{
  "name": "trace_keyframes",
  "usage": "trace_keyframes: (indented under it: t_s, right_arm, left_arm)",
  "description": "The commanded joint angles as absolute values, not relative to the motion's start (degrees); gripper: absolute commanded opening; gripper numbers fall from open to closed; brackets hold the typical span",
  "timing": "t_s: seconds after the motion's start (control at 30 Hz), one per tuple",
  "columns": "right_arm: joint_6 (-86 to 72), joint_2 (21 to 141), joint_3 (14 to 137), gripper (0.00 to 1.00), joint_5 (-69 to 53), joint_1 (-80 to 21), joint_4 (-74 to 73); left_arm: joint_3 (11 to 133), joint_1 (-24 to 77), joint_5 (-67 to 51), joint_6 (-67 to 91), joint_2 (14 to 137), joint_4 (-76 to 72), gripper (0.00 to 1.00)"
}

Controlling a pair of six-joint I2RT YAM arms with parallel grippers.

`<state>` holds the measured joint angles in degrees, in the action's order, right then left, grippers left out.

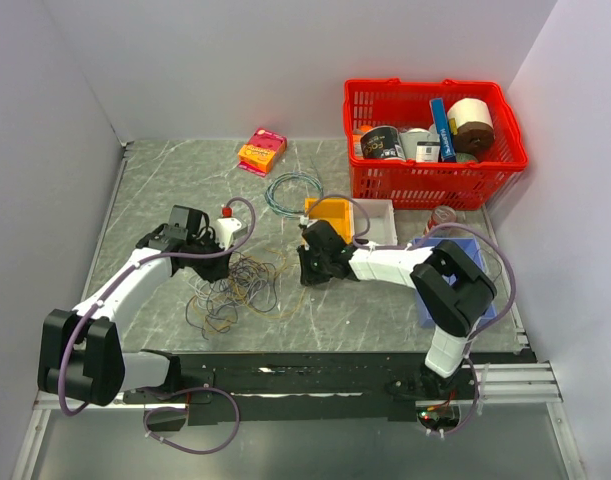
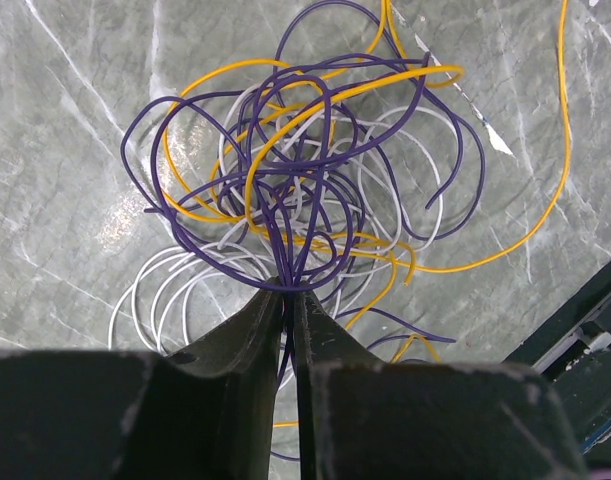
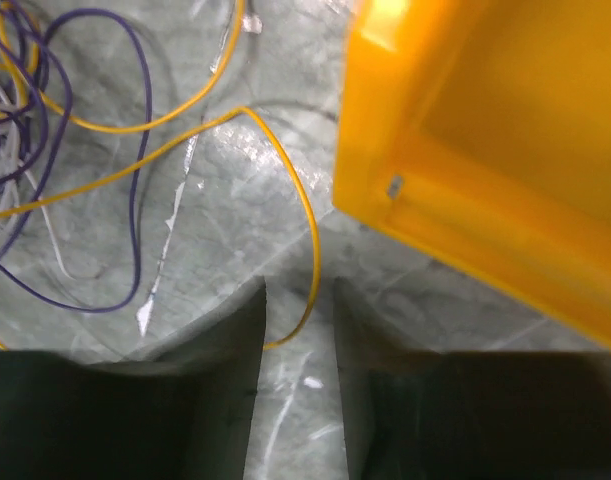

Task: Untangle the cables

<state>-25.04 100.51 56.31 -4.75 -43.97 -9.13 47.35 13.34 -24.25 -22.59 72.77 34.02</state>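
The cables (image 1: 237, 290) lie in a loose tangle of purple, yellow and white strands on the marble table, between the two arms. In the left wrist view the tangle (image 2: 305, 190) spreads out just beyond my fingers. My left gripper (image 2: 287, 292) is shut on a bundle of purple strands at the tangle's near edge; it also shows in the top view (image 1: 210, 262). My right gripper (image 3: 298, 300) is open, low over the table, with one yellow strand (image 3: 310, 240) running between its fingers. In the top view the right gripper (image 1: 307, 268) sits at the tangle's right edge.
A yellow bin (image 1: 329, 217) and a white tray (image 1: 377, 222) stand just behind the right gripper; the bin fills the right wrist view's upper right (image 3: 505, 150). A blue-green wire coil (image 1: 292, 190), a red basket (image 1: 431, 140), an orange-pink box (image 1: 262, 151) and a blue bin (image 1: 472, 262) are around.
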Motion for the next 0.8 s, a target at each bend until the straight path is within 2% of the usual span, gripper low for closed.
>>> trace_keyframes:
  t_s: [0.0, 0.03, 0.2, 0.53, 0.77]
  right_arm:
    - [-25.8, 101.4, 58.7, 0.08, -4.0, -44.1, -7.7]
    - [-25.3, 101.0, 58.7, 0.0, -4.7, -44.1, -7.6]
    - [-19.5, 92.7, 61.7, 0.0, -6.2, -44.2, -10.3]
    - [-4.2, 68.7, 77.1, 0.0, -3.8, -44.1, -17.9]
    - [2.8, 65.0, 92.1, 0.0, -1.4, -44.2, -20.0]
  left_arm:
    - [47.2, 13.2, -24.8, -22.3, 71.0, 32.8, 0.15]
    - [47.1, 13.2, -24.2, -22.4, 71.2, 32.7, 0.15]
    - [46.6, 13.1, -20.5, -22.4, 72.2, 31.1, 0.15]
    - [45.5, 11.6, -16.2, -22.6, 75.4, 28.0, 0.16]
    - [46.6, 10.9, -15.9, -22.3, 77.2, 27.8, 0.16]
